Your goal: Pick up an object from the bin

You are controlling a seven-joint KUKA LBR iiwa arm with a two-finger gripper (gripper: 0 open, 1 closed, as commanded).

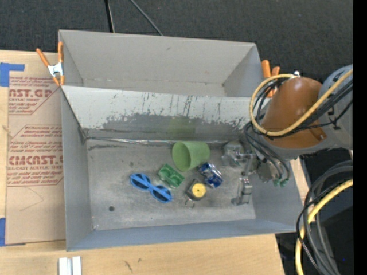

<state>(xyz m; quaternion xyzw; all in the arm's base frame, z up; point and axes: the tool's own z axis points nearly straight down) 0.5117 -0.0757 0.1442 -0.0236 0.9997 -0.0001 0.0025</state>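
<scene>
Blue glossy piece (211, 175): small and crumpled. It lies on the floor of the grey bin (114, 211), right of centre, and is the item nearest my end effector (242, 195).

My end effector: low in the bin's right part, just beside the blue glossy piece and apart from it. I cannot tell whether it is open or closed. Nothing is seen gripped.

Green cup (190, 154): on its side, near the back wall, touching the blue glossy piece.

Yellow round piece (197, 191): just in front of the blue glossy piece.

Small green piece (170, 175): left of the yellow one.

Blue spectacle-shaped piece (150, 187): farthest left.
</scene>
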